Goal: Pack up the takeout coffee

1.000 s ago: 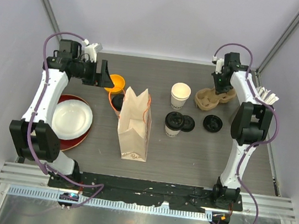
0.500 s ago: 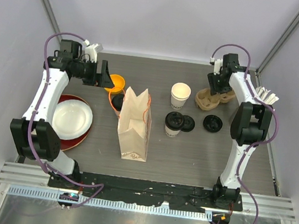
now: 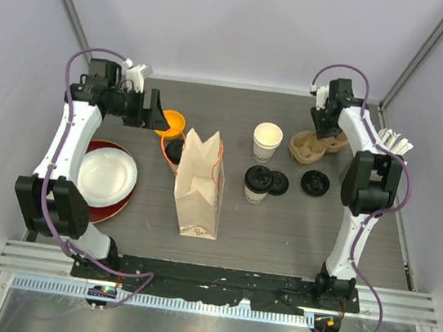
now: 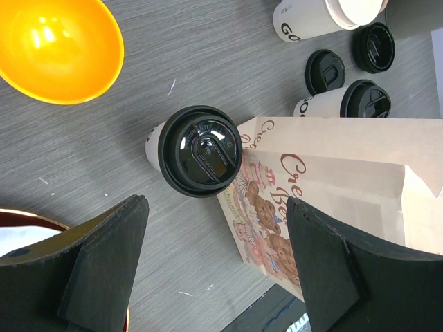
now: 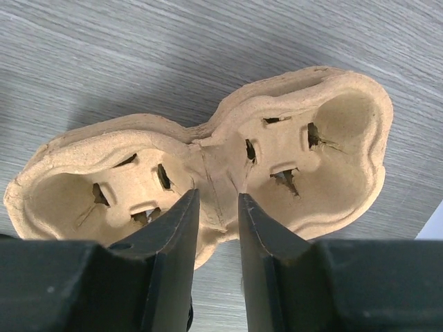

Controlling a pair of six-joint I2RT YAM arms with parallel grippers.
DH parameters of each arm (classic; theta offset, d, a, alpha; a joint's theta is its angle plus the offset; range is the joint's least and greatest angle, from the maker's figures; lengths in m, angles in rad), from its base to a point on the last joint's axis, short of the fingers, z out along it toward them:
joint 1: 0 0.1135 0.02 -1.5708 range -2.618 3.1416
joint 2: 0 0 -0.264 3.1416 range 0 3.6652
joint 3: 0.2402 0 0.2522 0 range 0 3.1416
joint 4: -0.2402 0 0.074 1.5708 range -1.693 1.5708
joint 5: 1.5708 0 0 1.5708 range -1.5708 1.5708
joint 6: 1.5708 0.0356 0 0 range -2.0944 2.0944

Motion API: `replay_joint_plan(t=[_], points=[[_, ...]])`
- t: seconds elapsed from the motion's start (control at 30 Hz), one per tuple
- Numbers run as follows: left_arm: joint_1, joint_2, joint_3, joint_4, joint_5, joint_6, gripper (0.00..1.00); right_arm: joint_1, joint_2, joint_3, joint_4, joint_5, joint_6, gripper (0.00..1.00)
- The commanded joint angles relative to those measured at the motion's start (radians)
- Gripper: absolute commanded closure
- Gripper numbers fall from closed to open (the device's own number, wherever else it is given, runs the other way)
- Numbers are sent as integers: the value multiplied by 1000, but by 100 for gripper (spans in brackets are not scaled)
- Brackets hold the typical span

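One takeout coffee cup [image 3: 175, 151] with a black lid stands against the left side of the paper bag [image 3: 200, 184]; in the left wrist view this cup [image 4: 199, 151] sits just ahead of my open left gripper [image 4: 216, 202], which holds nothing. A second lidded cup [image 3: 257, 184] stands right of the bag. My right gripper [image 5: 216, 207] hangs over the cardboard cup carrier [image 5: 208, 162] at the back right. Its jaws are a narrow gap apart, astride the carrier's middle ridge. Whether they touch it does not show.
An open white cup [image 3: 267, 141] without a lid stands behind the second coffee. Two loose black lids [image 3: 316, 183] lie nearby. An orange bowl [image 3: 173, 120] sits behind the bag, and a red plate [image 3: 114, 200] with a white bowl lies at the left. White packets [image 3: 395, 142] lie at the right edge.
The right gripper's jaws have parted from a tighter close and the wrist has shifted slightly back over the carrier. The left arm, the cups and the bag have not moved.
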Motion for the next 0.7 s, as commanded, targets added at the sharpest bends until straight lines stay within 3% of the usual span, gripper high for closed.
replay_joint_plan(t=[0.0, 0.1, 0.33, 0.5, 0.67], points=[[8, -4, 41, -5, 28, 13, 15, 5, -9, 20, 14, -20, -20, 62], [8, -2, 38, -7, 31, 13, 15, 4, 1, 17, 6, -18, -29, 54], [7, -2, 40, -5, 34, 13, 15, 2, 34, 20, 0, -35, -32, 55], [8, -4, 40, -5, 34, 13, 15, 0, 41, 32, -6, -55, -31, 71], [7, -1, 41, -7, 35, 13, 15, 2, -2, 29, -2, -48, -31, 72]])
